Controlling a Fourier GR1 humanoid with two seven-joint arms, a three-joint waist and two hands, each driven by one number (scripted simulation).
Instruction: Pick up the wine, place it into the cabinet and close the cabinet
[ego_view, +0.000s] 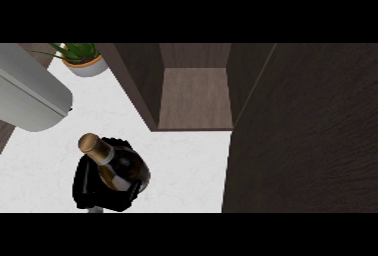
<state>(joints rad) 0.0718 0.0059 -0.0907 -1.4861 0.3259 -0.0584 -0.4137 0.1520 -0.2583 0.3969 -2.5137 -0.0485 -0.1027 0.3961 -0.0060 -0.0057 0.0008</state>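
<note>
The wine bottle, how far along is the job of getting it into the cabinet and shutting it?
Done: the wine bottle is picked up, with the left hand curled round it above the white counter. In hand: carrying it; it is still left of and in front of the cabinet. Left: setting it on the bare shelf inside, then closing the cabinet door, which stands open. The right hand is not in view.

Black hand (92, 192), glossy black fingers (131, 189)
</note>
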